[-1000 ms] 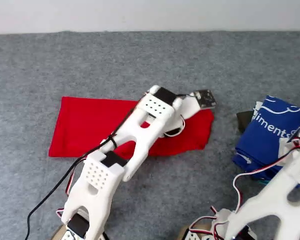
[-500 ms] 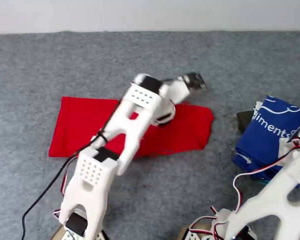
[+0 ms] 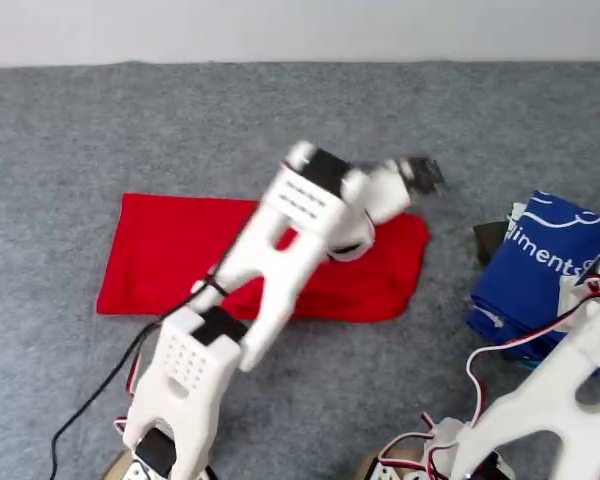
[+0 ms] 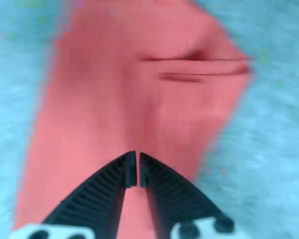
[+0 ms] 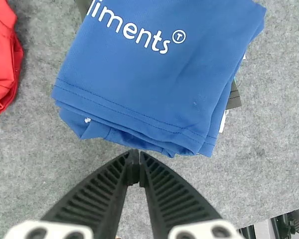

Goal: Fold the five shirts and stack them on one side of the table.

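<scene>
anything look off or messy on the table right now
Slightly. The red shirt lies folded in a long band, but its end nearest the blue shirt is rumpled and rounded, not square. A dark layer sticks out unevenly from under the blue shirt.

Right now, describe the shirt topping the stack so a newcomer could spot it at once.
On the grey table, look to the right edge of the high view, just in front of the right gripper. There lies the blue shirt, folded square with white lettering on top, unlike the plain red shirt lying mid-table.
</scene>
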`<state>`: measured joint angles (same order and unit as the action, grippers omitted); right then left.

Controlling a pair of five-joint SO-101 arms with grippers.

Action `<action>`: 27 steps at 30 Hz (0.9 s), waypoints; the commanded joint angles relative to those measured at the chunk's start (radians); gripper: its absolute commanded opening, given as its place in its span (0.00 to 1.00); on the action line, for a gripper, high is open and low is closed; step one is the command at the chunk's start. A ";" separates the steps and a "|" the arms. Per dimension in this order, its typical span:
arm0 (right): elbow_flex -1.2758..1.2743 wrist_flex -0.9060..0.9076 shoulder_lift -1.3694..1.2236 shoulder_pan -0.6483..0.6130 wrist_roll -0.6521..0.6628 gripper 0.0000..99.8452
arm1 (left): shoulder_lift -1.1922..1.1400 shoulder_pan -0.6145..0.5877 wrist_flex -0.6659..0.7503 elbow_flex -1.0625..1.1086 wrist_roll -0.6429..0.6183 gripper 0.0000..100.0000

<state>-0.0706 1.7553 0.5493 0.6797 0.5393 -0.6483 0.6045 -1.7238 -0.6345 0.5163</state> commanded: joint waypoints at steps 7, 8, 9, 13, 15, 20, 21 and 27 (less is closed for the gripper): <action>0.005 0.038 0.021 0.002 0.000 0.01 | 0.109 0.075 0.012 0.217 0.017 0.02; 0.005 0.038 0.019 0.002 0.000 0.01 | 0.107 0.058 0.037 0.231 0.029 0.02; 0.005 0.038 0.019 0.002 0.000 0.01 | 0.107 0.041 0.058 0.246 0.049 0.02; 0.005 0.038 0.019 0.002 0.000 0.01 | 0.107 -0.040 0.164 0.326 0.106 0.02; 0.005 0.038 0.019 0.002 0.000 0.01 | 0.107 -0.081 0.213 0.357 0.130 0.02; 0.005 0.038 0.019 0.001 0.000 0.01 | 0.109 -0.157 0.276 0.361 0.149 0.02; 0.005 0.038 0.019 0.001 0.000 0.01 | 0.109 -0.163 0.278 0.361 0.149 0.02; 0.005 0.038 0.021 0.001 0.000 0.01 | 0.118 -0.163 0.269 0.326 0.144 0.02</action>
<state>-0.0706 1.7553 0.5493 0.6797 0.5393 -0.6068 0.4465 -1.4676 -0.2693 0.6575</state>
